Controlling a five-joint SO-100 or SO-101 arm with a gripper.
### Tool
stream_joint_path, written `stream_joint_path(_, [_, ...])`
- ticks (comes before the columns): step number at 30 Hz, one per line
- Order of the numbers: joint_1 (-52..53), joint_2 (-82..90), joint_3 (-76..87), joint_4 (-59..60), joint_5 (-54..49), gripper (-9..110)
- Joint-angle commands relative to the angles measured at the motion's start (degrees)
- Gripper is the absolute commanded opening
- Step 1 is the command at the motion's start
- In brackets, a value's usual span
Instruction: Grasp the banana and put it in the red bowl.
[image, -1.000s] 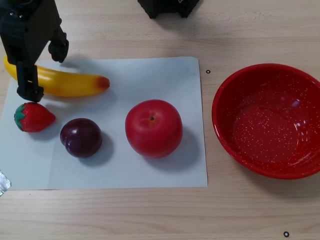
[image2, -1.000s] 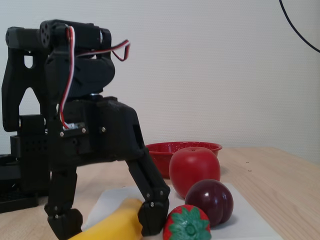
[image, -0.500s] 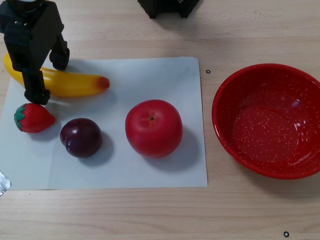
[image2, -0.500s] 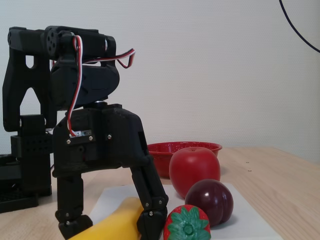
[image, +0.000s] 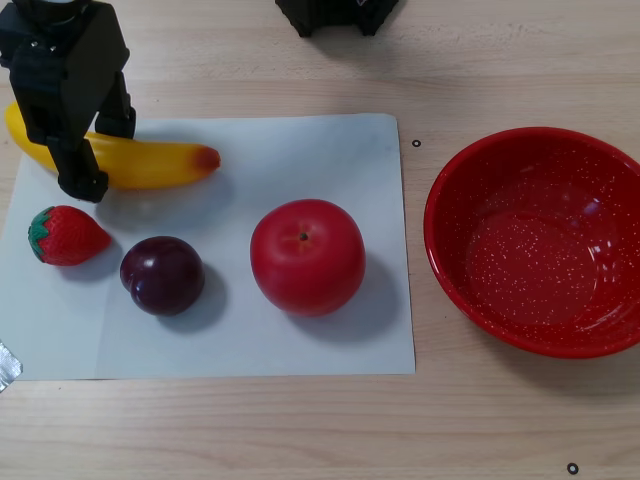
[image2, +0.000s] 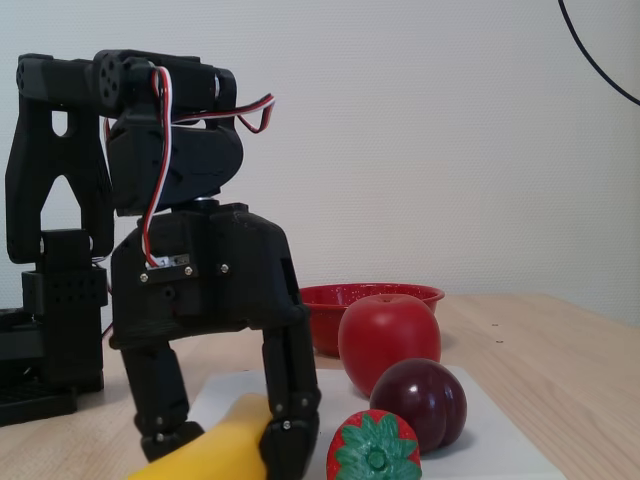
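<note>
Straddling the banana (image: 140, 165) near its middle, the gripper (image: 98, 150) stands with one finger on each side of the fruit. In the fixed view the two fingers come down close on either flank of the banana (image2: 215, 452), the jaws drawn in to about its width and seemingly touching it; whether it is gripped firmly or has left the paper I cannot tell.

The banana lies at the far left of the white sheet (image: 300, 150) in the other view, its long axis running from 9 o'clock to 3 o'clock, green stem hidden under the arm, reddish tip pointing to 3 o'clock. The fingers close across that axis, from 12 and 6 o'clock, which suits a long fruit. The grip sits near the middle, so about as much of the length hangs out on either side; I judge it should stay fairly level when lifted.

From the gripper, the bowl (image: 450, 260) lies at about 3 o'clock, slightly toward 4, well apart, beyond the sheet's right edge. The apple (image: 307, 256) and plum (image: 162, 275) sit toward 4 and 5 o'clock, nearer the camera than a straight line to the bowl; the strawberry (image: 67, 235) is just beside the near finger at 6 o'clock. A lift first, then a carry along the banana's own axis, should pass clear of them.
</note>
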Motion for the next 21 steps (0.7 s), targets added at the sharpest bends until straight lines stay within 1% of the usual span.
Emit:
stream_joint_path(1, [-1.6, 6.7, -8.7, 6.4, 0.4, 0])
stream_joint_path(6, [-1.4, 7.7, -20.6, 20.7, -0.9, 0])
stream_joint_path(13, [-0.8, 9.1, -35.5, 35.8, -0.5, 0])
stream_joint_path(17, [0.4, 10.0, -40.6, 41.0, -0.8, 0])
stream_joint_path(21, [3.0, 10.6, -43.9, 43.4, -3.1, 0])
